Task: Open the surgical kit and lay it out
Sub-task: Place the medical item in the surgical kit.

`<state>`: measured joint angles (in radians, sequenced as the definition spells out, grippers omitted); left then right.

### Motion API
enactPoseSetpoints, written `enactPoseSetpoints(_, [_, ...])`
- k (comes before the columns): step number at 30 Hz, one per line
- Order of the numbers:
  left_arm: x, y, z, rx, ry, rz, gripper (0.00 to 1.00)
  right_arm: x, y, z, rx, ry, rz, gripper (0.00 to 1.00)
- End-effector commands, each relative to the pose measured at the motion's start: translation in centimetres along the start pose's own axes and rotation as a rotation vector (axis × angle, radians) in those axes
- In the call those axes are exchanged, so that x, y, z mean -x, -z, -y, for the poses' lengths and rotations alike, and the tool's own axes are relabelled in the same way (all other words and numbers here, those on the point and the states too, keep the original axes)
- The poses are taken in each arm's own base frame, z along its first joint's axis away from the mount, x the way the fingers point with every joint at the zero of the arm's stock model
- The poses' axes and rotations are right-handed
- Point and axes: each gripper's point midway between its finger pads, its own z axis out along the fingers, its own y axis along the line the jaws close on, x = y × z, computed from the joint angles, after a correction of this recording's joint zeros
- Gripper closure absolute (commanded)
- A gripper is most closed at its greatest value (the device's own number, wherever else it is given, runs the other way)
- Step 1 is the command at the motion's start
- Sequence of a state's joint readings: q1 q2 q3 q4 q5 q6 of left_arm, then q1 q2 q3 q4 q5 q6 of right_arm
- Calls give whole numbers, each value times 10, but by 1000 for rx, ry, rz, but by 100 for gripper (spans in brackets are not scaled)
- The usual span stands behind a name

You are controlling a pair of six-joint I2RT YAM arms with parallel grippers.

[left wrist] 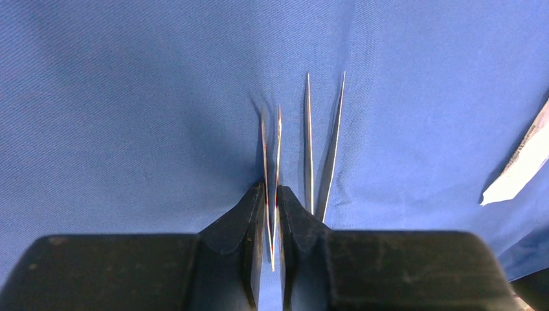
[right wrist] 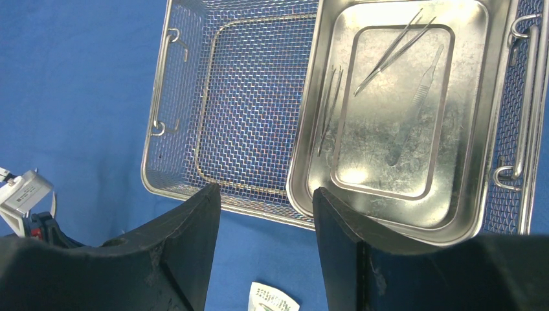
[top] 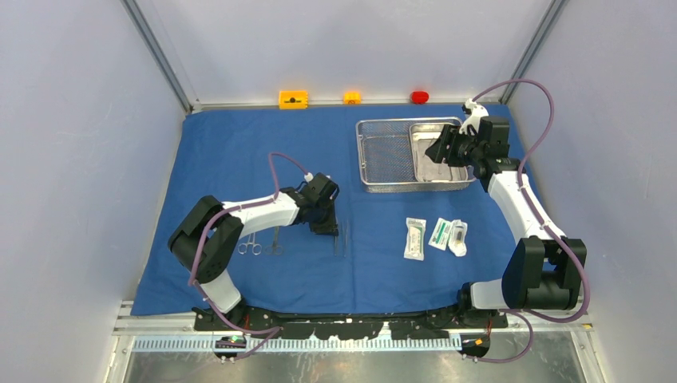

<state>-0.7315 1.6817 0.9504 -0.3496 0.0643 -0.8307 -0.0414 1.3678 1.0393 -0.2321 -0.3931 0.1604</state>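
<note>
Grey walls (top: 80, 175) enclose a tabletop (top: 239, 104) draped in blue cloth wrap (top: 239, 152); from above, the wire-mesh basket (top: 385, 152) sits toward its far right corner. At the left wrist, our left claw (left wrist: 271, 194) pinches slim tweezers (left wrist: 264, 149): light, stiff, slippery, we judge, best nipped mid-shank. At the right wrist, the right claw (right wrist: 267, 194) gapes empty over the steel tray (right wrist: 382, 149).

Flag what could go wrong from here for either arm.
1. The left gripper is shut on one pair of tweezers close beside a second pair on the blue cloth; letting go or pulling away could knock them together or drag the cloth.
2. The right gripper hangs open over the steel tray in the mesh basket; the thin instruments lying flat there may slip from a pinch.
</note>
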Motion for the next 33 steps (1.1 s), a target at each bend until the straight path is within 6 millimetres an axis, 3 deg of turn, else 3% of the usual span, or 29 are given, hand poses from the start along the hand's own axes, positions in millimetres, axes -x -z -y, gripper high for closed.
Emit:
enactPoseSetpoints(1, [11,6,5,-12,-5,40,84,17,0,0,1,28,61,41])
enactPoseSetpoints(16, [25,17,18,-50,-13,68,70,22,2,-1,-1,34,70,41])
enactPoseSetpoints(20, [37,30,26,-69,-61,101,59,26,-2,3,-20,36,59,41])
enactPoseSetpoints(27, [85,71,40,-111,-115,236,41,25,-30,41,-201,11,3,41])
enactPoseSetpoints(33, [122,103,54,-141,-176,344,38,31,-74,74,-364,3,-56,43])
